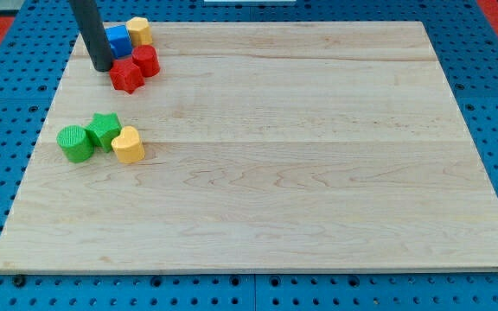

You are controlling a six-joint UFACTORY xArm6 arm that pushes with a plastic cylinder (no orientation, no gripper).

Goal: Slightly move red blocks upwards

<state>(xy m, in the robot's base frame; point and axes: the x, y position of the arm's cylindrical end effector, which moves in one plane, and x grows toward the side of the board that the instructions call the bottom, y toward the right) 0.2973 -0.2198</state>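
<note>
Two red blocks lie at the view's top left: a red star (126,76) and a red cylinder-like block (146,60) touching it on its upper right. My tip (102,67) rests on the board just left of the red star, close to or touching it. A blue block (118,41) sits right behind the rod, above the red star. A yellow block (138,31) sits above the red cylinder, next to the blue one.
Lower on the left, a green cylinder (75,142), a green star (105,130) and a yellow heart (129,145) lie together in a row. The wooden board (301,164) rests on a blue pegboard; its top edge is close above the yellow block.
</note>
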